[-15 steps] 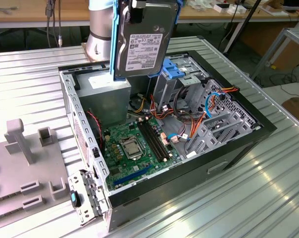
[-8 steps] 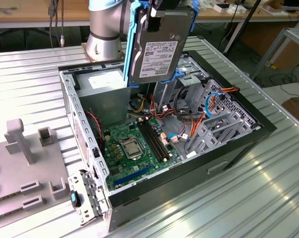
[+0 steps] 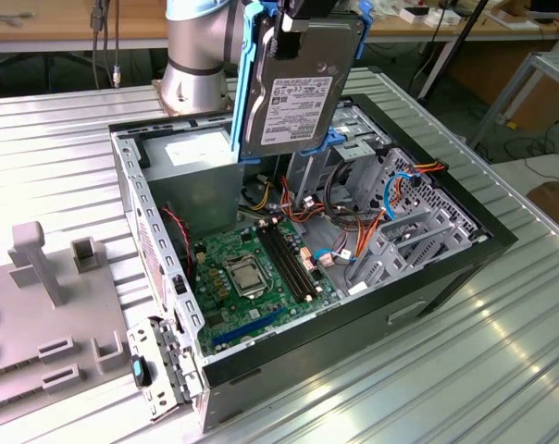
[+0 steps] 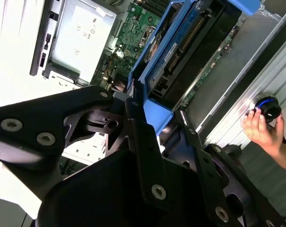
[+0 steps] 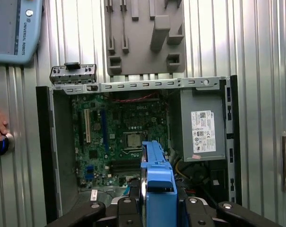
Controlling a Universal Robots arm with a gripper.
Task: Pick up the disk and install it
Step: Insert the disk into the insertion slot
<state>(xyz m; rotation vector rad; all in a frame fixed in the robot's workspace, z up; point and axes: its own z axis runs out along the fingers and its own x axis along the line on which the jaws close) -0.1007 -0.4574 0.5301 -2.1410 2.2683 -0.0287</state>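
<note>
The disk point(image 3: 298, 92) hangs upright above the open computer case point(image 3: 159, 240), its white label facing the camera and blue rails along its sides. My gripper point(image 3: 307, 13) is shut on its upper end, at the top of the exterior view. In the second wrist view the disk point(image 4: 190, 42) extends away from the black fingers point(image 4: 138, 123) over the case's inside. In the first wrist view the disk point(image 5: 157, 184) appears edge-on, blue rail toward the camera, above the motherboard point(image 5: 124, 137).
Inside the case lie the green motherboard point(image 3: 252, 277), the grey power supply point(image 5: 202, 127) and a metal drive cage point(image 3: 409, 231) with cables. A grey fixture plate point(image 3: 39, 314) lies beside the case. A person's hand point(image 4: 261, 130) rests on a knob. A pendant point(image 5: 13, 28) lies nearby.
</note>
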